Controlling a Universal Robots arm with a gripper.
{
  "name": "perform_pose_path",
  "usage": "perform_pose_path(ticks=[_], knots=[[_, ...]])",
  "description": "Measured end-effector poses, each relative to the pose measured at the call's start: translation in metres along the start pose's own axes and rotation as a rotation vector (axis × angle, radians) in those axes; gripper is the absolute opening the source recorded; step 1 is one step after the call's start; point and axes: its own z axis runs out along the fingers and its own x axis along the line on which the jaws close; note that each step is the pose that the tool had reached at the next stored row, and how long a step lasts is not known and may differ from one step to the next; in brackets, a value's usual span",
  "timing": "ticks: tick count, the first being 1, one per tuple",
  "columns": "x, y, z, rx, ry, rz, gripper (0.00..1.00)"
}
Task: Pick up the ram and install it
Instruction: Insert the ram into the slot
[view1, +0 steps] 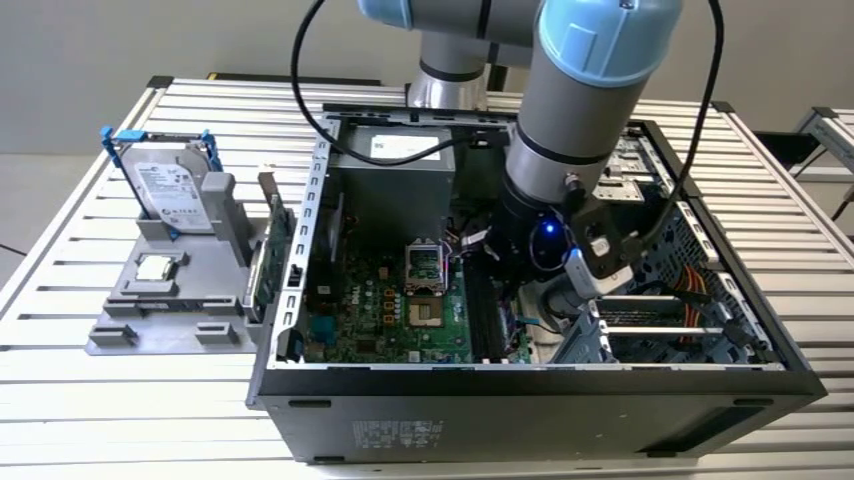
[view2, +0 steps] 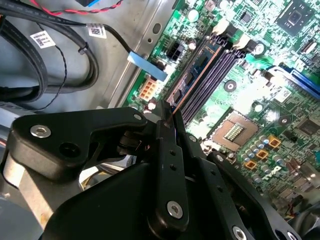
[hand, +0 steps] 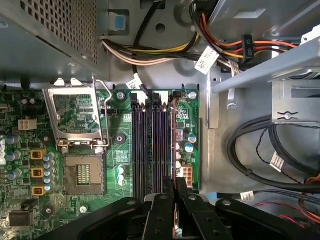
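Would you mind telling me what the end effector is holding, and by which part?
The end effector is shut on the ram, pinching its near end; the stick stands on edge over the motherboard slots.

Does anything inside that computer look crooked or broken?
Nothing looks damaged. The ram stands on edge in the slot nearest the motherboard's edge, with the end effector at one end of it.

Even bright light, soft shadows; near end effector (view2: 167, 117) blurred
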Motion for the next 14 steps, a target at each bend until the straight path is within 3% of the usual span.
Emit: perform_pose_path(ticks=[14], knots=[[0.0029, -0.0022, 0.006, 0.0001, 0.0008, -0.003, 0.0]])
